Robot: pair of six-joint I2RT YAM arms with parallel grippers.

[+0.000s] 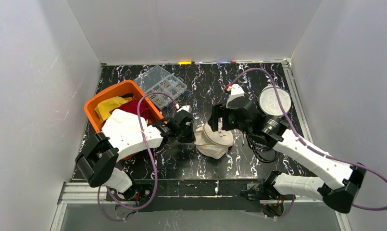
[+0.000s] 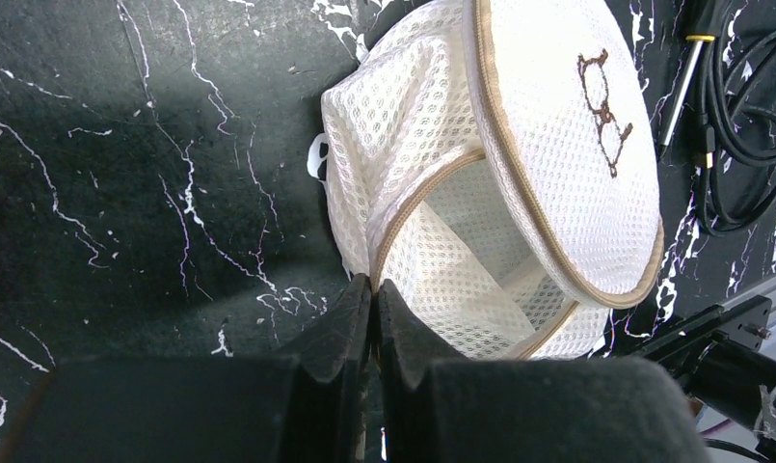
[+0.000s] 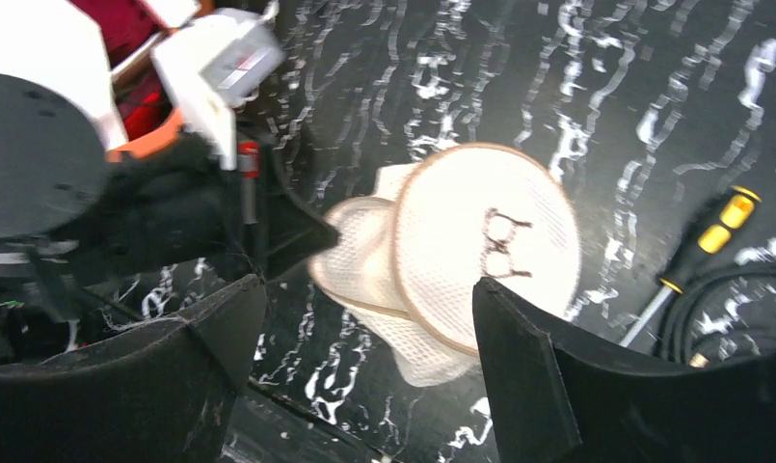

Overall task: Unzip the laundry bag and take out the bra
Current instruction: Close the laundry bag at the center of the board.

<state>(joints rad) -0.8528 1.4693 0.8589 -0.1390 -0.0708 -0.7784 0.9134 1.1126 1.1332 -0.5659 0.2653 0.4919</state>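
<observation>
The white mesh laundry bag (image 1: pixel 213 140) lies on the black marbled table between my arms. Its round lid (image 2: pixel 567 135) with a brown embroidered mark stands apart from the side wall, leaving a gap edged in tan zipper trim (image 2: pixel 417 203). Inside the gap I see only mesh; the bra is hidden. My left gripper (image 2: pixel 374 289) is shut on the tan edge at the bag's left side. My right gripper (image 3: pixel 364 323) hangs open above the bag (image 3: pixel 461 231), fingers wide apart with nothing between them.
An orange bin (image 1: pixel 99 102) of red and yellow cloth stands at the left, with a clear plastic organizer (image 1: pixel 162 83) behind it. A screwdriver (image 3: pixel 704 253) and black cables (image 2: pixel 745 116) lie right of the bag. A round grey disc (image 1: pixel 275 100) sits at the back right.
</observation>
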